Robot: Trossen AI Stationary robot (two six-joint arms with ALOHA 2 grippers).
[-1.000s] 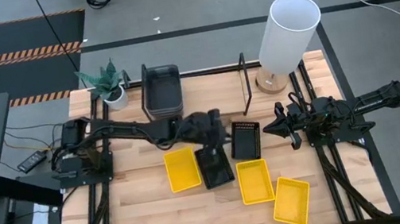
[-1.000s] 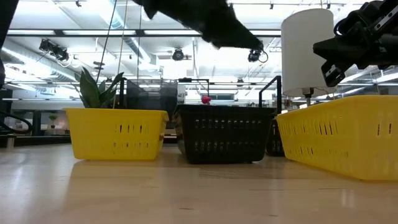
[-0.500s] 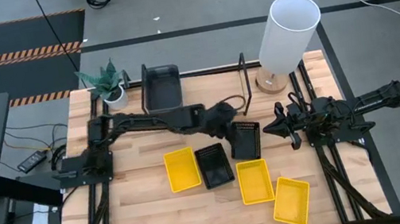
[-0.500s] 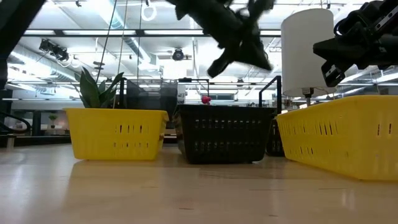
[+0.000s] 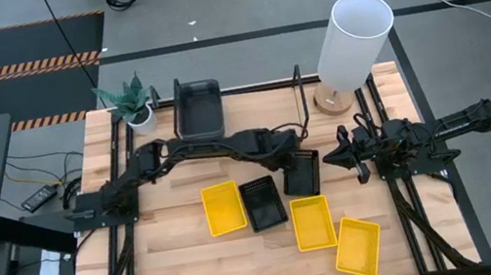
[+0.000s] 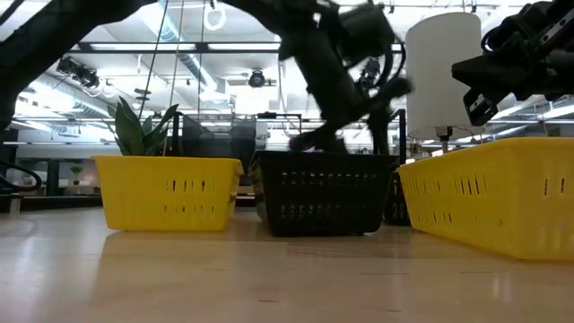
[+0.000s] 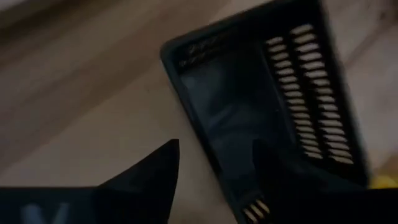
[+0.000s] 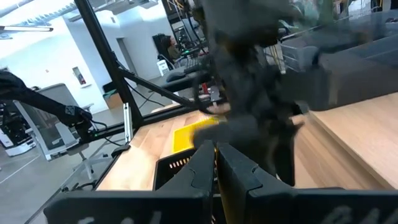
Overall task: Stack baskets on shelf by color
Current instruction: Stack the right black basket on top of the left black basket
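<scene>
- Shelf (image 5: pixel 241 109) first, since you can place everything from it: its light board lies at the table's far edge, framed by black rods, with a lamp (image 5: pixel 349 42) at one end and a potted plant (image 5: pixel 128 102) at the other.
- Dark grey baskets (image 5: pixel 197 108) sit on the shelf toward the plant end; you cannot count from above how many are nested there.
- Your left gripper (image 5: pixel 285 156) reaches out along the shelf's front edge and hangs over the near rim of a black basket (image 5: pixel 301 171) that lies on the table just in front of the shelf's lamp end.
- In the left wrist view you see its two fingers (image 7: pixel 149 177) spread apart, one to either side of that basket's (image 7: pixel 267 112) wall; nothing is pinched between them.
- A second black basket (image 5: pixel 263 203) lies farther out from the shelf, touching a yellow basket (image 5: pixel 223 207) on its plant side.
- Two more yellow baskets (image 5: pixel 312 222) (image 5: pixel 358 245) lie farther still from the shelf, the last one turned at an angle.
- Your right gripper (image 5: pixel 348 156) waits off the shelf's lamp end, above the table, fingers (image 8: pixel 211 163) pressed together and empty.
</scene>
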